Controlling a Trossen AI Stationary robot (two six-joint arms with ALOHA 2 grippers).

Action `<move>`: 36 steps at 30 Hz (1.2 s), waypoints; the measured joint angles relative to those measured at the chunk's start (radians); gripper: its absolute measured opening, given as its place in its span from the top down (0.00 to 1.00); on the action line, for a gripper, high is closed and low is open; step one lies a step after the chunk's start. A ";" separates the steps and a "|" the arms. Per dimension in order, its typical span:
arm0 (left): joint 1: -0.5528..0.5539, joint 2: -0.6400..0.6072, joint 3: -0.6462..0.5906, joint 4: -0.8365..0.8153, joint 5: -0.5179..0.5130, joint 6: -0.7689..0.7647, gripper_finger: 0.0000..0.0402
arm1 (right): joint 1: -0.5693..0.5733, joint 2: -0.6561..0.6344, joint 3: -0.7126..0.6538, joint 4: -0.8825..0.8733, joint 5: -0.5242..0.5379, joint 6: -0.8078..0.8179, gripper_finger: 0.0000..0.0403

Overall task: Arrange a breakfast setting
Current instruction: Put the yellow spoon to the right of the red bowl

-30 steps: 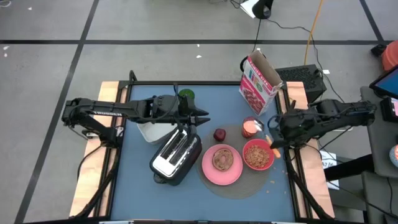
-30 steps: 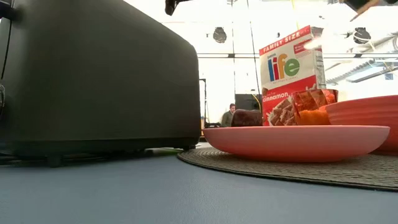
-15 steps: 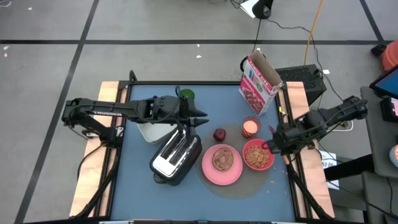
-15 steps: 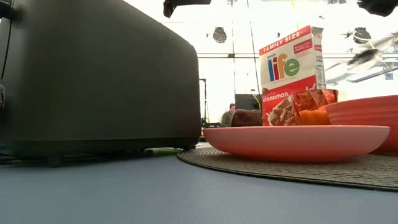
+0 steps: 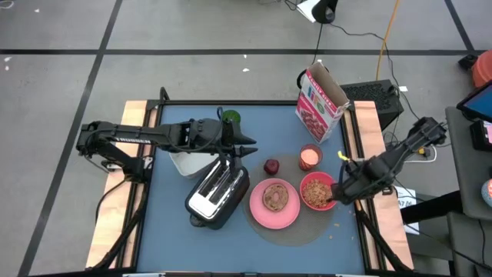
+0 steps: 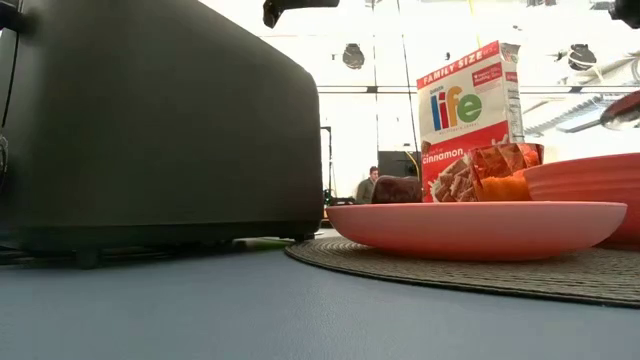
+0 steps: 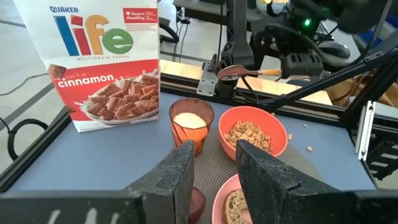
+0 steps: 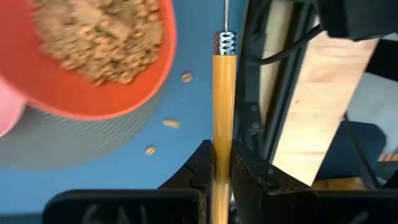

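Orange spoon handle pinched tight between the dark fingers [image 8: 249, 171] of the right gripper [image 5: 338, 190], at the right edge of the blue tabletop [image 5: 177, 238], just beside the red bowl [image 5: 318, 191]
Orange-handled spoon [image 8: 224, 106] held out level above the table's right rail, its metal bowl showing clear of the red bowl in the left wrist view [image 7: 233, 71]
Red bowl filled with brown cereal, sitting on the round woven mat [image 5: 296, 229] toward the right edge; a few loose cereal bits [image 8: 171, 123] scattered on the mat and tabletop beside it
Just beside the bowl, toward the middle, large pink plate [image 5: 256, 209] with the round browned bread [image 5: 275, 197] lying on it, plate rim touching or nearly touching the bowl
Beyond the plate, toward the far edge, dark red fruit [image 5: 271, 166] on the mat; small cup [image 5: 310, 158] of white liquid just beside it, near the bowl's far side
Cereal box [image 5: 321, 104] upright at the far right corner, flaps open
Left gripper [image 5: 250, 146] hovering over the middle of the tabletop near the far end of the silver-and-black toaster [image 5: 217, 192], fingers [image 7: 171, 180] narrowly parted with nothing between them
White container [image 5: 182, 163] under the left arm, toward the left edge; something green [image 5: 230, 118] near the far edge behind the arm
Person far off in the room behind, low view [image 6: 369, 185]
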 joint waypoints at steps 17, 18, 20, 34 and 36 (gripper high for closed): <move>-0.001 0.000 0.000 -0.011 0.000 -0.001 0.69 | 0.048 -0.084 -0.333 0.297 -0.003 0.075 0.93; -0.001 0.000 0.000 -0.011 0.000 -0.001 0.69 | 0.048 -0.085 -0.344 0.314 -0.003 0.081 0.93; -0.001 0.000 0.000 -0.011 0.000 -0.001 0.69 | 0.048 -0.084 -0.366 0.345 -0.003 0.090 0.93; -0.001 0.000 0.000 -0.011 0.000 -0.003 0.69 | 0.048 -0.084 -0.537 0.592 -0.002 0.115 0.93; -0.001 0.000 0.000 -0.011 0.000 -0.004 0.69 | 0.048 -0.084 -0.557 0.619 0.001 0.121 0.93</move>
